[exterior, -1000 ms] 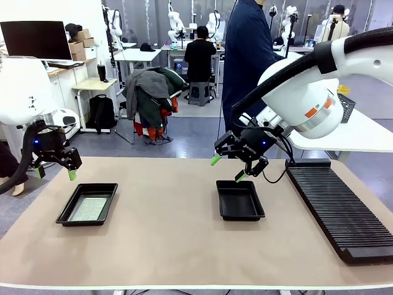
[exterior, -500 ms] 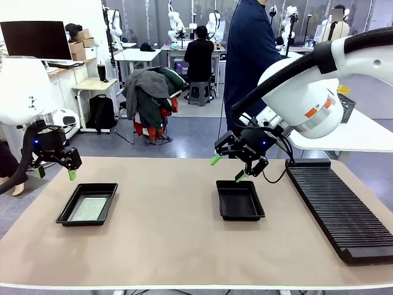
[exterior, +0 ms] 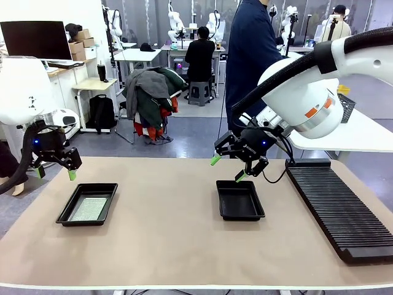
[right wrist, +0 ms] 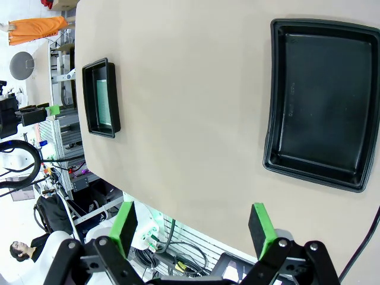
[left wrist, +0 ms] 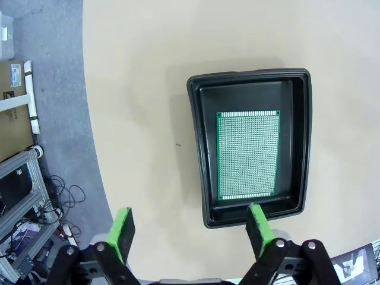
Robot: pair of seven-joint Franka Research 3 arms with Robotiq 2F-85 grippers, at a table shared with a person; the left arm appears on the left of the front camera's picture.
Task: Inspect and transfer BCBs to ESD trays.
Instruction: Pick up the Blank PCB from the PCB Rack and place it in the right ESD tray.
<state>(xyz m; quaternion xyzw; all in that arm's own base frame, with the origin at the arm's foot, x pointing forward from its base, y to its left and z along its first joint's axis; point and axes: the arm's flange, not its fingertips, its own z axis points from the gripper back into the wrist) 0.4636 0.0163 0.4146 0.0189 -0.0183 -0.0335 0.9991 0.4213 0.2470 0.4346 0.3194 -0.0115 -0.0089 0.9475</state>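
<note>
A black ESD tray (exterior: 67, 212) lies at the table's left with a pale grey-green BCB (exterior: 89, 209) flat on its floor; in the left wrist view the board (left wrist: 247, 156) sits inside that tray (left wrist: 199, 154). My left gripper (exterior: 56, 173) hovers open above the tray's far left side, holding nothing. A second black tray (exterior: 239, 200) near the middle has a bare floor, as in the right wrist view (right wrist: 320, 101). My right gripper (exterior: 228, 169) hangs open well above the table, beyond this tray's far edge.
A long black ribbed rack (exterior: 334, 209) runs along the table's right side. A person in dark blue (exterior: 249, 58) stands at the far side. In the right wrist view the left tray (right wrist: 101, 98) shows far off across bare tan tabletop.
</note>
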